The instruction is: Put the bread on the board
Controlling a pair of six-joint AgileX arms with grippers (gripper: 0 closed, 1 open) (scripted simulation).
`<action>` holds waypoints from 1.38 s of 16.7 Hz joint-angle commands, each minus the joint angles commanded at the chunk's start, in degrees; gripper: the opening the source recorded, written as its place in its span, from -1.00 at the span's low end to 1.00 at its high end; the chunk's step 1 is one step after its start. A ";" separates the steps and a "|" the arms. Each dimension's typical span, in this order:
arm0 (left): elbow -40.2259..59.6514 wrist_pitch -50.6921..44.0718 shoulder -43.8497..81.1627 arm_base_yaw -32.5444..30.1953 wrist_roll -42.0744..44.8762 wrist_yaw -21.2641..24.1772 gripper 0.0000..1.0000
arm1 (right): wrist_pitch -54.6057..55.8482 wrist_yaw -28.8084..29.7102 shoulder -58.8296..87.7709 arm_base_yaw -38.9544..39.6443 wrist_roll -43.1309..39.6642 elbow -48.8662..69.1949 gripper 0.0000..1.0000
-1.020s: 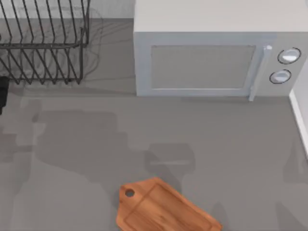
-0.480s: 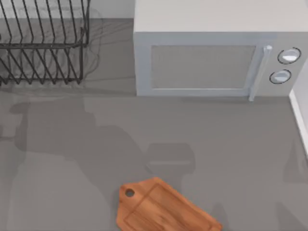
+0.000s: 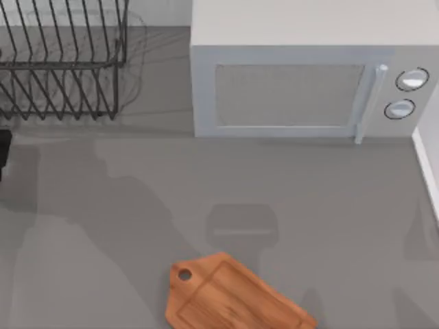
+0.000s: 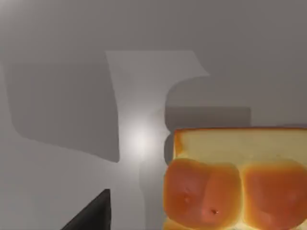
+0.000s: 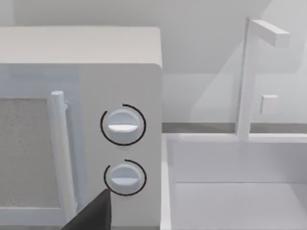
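While the board (image 3: 233,298) is lying at the desk's (image 3: 309,199) near edge, the left end effector (image 4: 91,213), whose opening I cannot tell, is hanging beside the bread (image 4: 237,179).

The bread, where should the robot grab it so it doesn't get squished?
Probably across the middle of the bread, coming straight down from above. It lies flat on the grey table, golden bumpy crust up, with a straight pale side that a finger could press against. A gentle squeeze on the two long sides should hold it.
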 joint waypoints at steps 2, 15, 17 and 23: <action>-2.16 3.66 1.59 0.07 0.09 0.01 1.00 | 0.00 0.00 0.00 0.00 0.00 0.00 1.00; -3.01 4.88 2.26 0.11 0.13 0.02 -0.21 | 0.00 0.00 0.00 0.00 0.00 0.00 1.00; -3.01 4.88 2.26 0.11 0.13 0.02 -0.51 | 0.00 0.00 0.00 0.00 0.00 0.00 1.00; -3.01 4.88 2.26 0.11 0.13 0.02 -1.00 | 0.00 0.00 0.00 0.00 0.00 0.00 1.00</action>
